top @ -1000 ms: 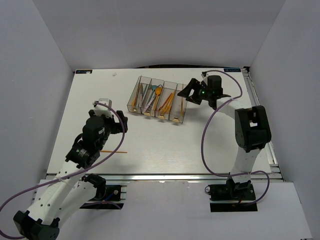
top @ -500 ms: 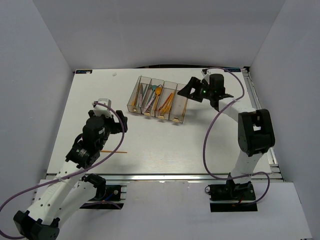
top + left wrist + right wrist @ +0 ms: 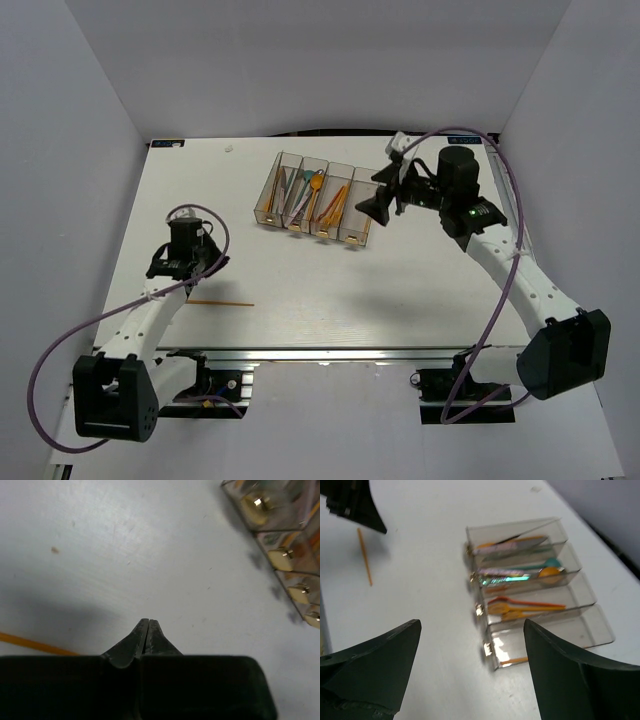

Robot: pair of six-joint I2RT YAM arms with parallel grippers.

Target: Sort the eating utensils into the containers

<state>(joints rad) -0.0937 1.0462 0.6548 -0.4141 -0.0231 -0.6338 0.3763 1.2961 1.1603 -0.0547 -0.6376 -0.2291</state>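
Observation:
The containers (image 3: 268, 187), four clear bins in a row, stand at the table's far middle, and their tagged ends show in the left wrist view (image 3: 280, 520). They hold several eating utensils (image 3: 320, 195), among them orange spoons (image 3: 525, 610) and a teal spoon (image 3: 550, 562). One thin orange stick-like utensil (image 3: 220, 302) lies alone on the near left of the table. My left gripper (image 3: 192, 260) hangs just beyond it, shut on nothing (image 3: 148, 622). My right gripper (image 3: 383, 195) is open beside the rightmost bin, its fingers wide apart (image 3: 471, 625).
Purple cables (image 3: 455, 132) loop off both arms. White walls close in the table on three sides. A metal rail (image 3: 330, 352) runs along the near edge. The rightmost bin (image 3: 555, 630) holds only one orange piece.
My left arm has dropped from its raised, folded pose and stretched out low over the left of the table, and its jaws have shut. My right gripper rose higher beside the bins' right end.

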